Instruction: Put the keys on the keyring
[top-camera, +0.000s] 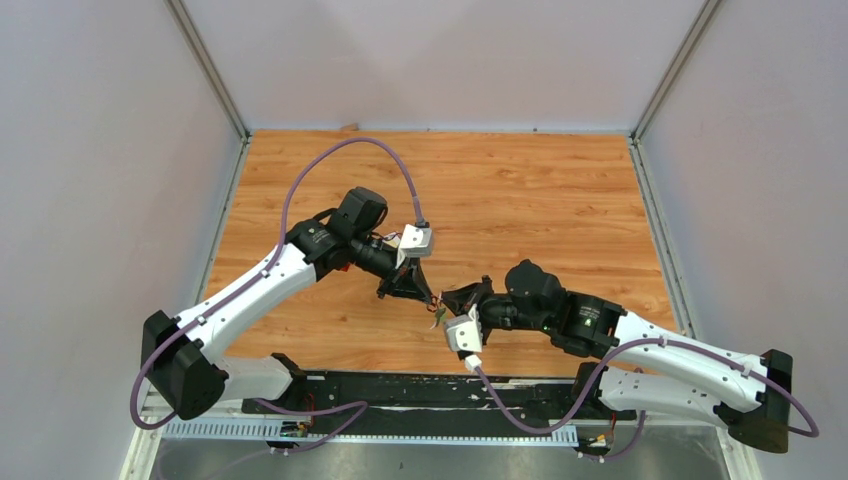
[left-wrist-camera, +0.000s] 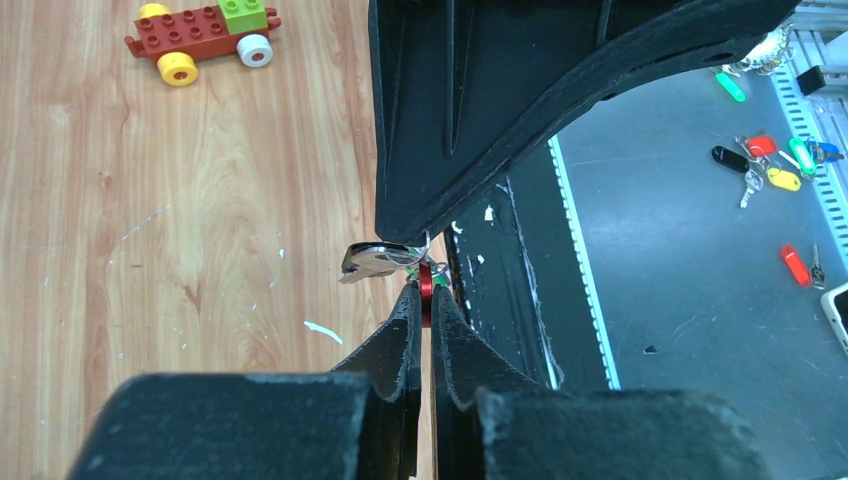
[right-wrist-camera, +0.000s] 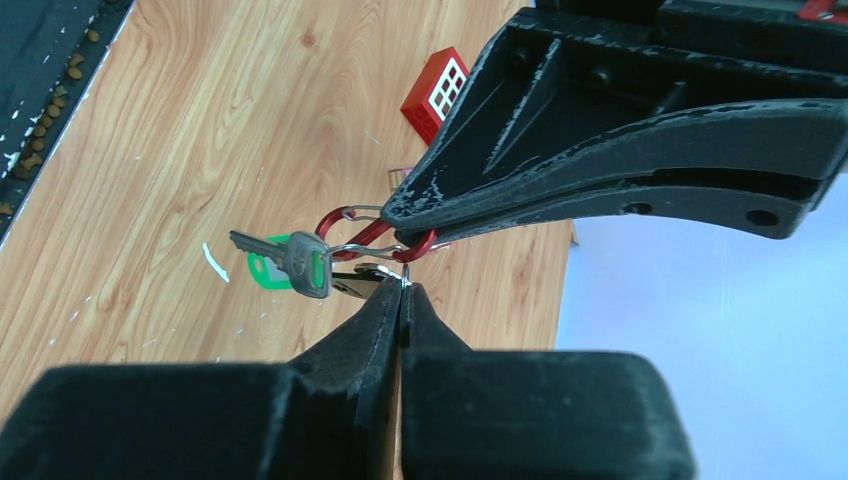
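Both grippers meet above the table's middle. My left gripper (left-wrist-camera: 424, 292) (top-camera: 420, 296) is shut on the red keyring (left-wrist-camera: 425, 283), a thin wire loop (right-wrist-camera: 345, 222) that sticks out to the left of its fingers (right-wrist-camera: 600, 170). A grey metal key (right-wrist-camera: 303, 264) hangs on the loop, with a green tag (right-wrist-camera: 262, 273) behind it. My right gripper (right-wrist-camera: 403, 285) (top-camera: 449, 302) is shut on a thin silver wire ring just under the loop, next to a black-and-metal key (right-wrist-camera: 355, 283). The keys (top-camera: 438, 318) show as a tiny speck from above.
A red, yellow and green toy block car (left-wrist-camera: 200, 40) lies on the wood. A red box with white squares (right-wrist-camera: 438, 92) sits behind the left fingers. Several coloured spare keys (left-wrist-camera: 765, 165) lie on the grey surface beyond the table's black edge strip (left-wrist-camera: 520, 290).
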